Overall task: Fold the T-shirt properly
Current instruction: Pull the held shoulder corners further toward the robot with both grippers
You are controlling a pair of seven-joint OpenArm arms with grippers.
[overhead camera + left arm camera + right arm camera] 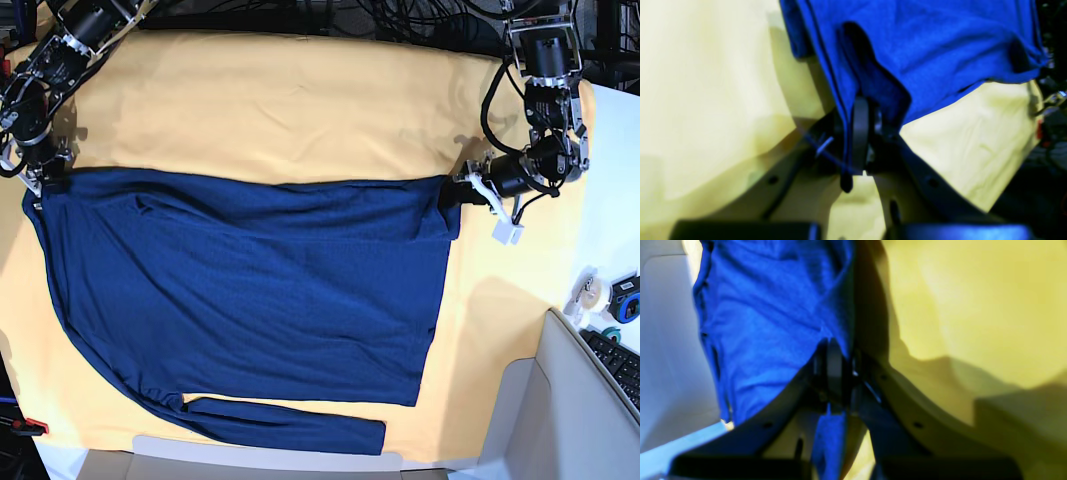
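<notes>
Pinching T-shirt corners, both end effectors; yellow cloth beneath.

Setting: robotics lab or research workstation. Evidence: two black robot arms, one far left, the other far right, over a table under a yellow table cloth; tangled black cables along the left edge; keyboard at near right; tape rolls beside it.
</notes>
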